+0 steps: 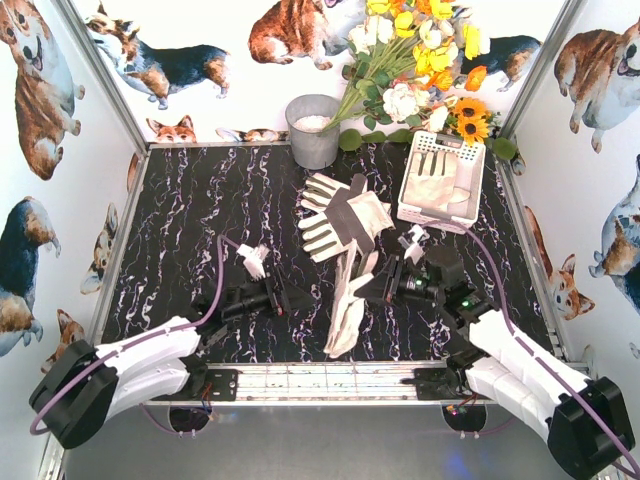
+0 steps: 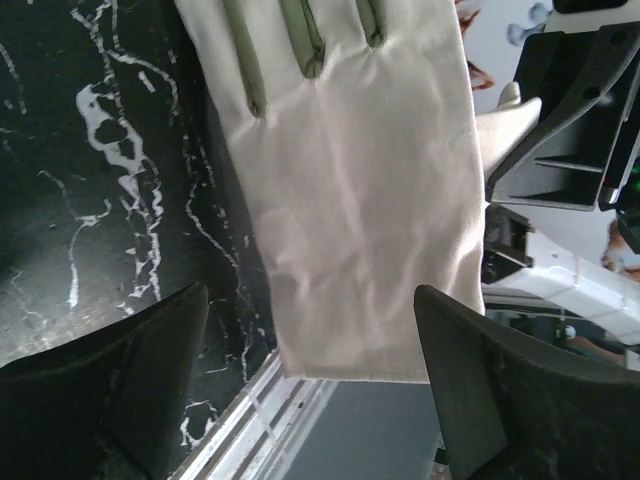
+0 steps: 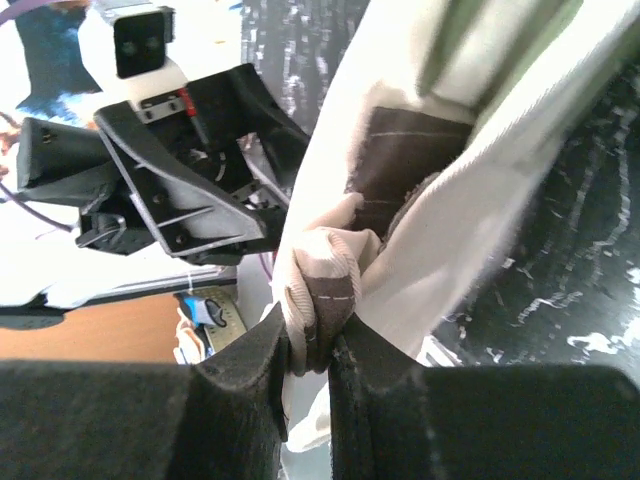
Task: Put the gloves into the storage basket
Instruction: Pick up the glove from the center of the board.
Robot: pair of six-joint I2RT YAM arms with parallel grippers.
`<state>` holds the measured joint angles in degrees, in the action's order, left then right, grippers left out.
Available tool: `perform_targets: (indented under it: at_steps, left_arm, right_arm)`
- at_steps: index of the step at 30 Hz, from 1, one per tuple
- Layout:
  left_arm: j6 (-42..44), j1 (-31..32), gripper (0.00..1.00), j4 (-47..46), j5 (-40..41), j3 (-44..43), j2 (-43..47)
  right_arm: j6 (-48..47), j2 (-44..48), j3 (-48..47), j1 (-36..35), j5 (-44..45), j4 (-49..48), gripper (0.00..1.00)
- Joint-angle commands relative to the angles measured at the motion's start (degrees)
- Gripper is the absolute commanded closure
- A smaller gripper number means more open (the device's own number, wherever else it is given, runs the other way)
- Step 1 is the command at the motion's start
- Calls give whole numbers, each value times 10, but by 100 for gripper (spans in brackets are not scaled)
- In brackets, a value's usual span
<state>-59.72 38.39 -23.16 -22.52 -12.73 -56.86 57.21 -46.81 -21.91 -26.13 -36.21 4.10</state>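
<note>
pinching a bunched fold of the long glove [image 3: 440, 230], the right gripper [image 3: 310, 350] is clenched on it, left of the storage basket [image 1: 430, 218] and nearer the arms. the left gripper [image 2: 310, 300] stands released, fingers wide either side of that glove. spread gloves [image 1: 340, 215] lie just left of the basket; one more glove [image 1: 435, 180] lies inside it.

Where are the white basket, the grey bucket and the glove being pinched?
white basket [image 1: 450, 150], top view, far perforated wall.
grey bucket [image 1: 312, 142], top view, front wall.
pinched glove [image 3: 320, 290], right wrist view, bunched fold.
</note>
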Motion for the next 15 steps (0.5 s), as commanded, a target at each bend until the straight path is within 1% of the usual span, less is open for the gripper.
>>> perform_targets:
  at_steps: [1,7,13,15]
  left_arm:
    - [-6,-15,20,-31,-35,-9,25]
    - [-25,-17,19,-67,-46,-15,17]
    - [-12,-29,22,-24,-14,-21,40]
    - [-12,-34,23,-34,-19,-20,51]
  right_arm:
    - [6,17,-70,2,-44,-28,100]
    - [5,18,-97,2,-54,-22,100]
    - [-2,11,-93,2,-58,-43,100]
    - [0,6,-90,2,-58,-50,100]
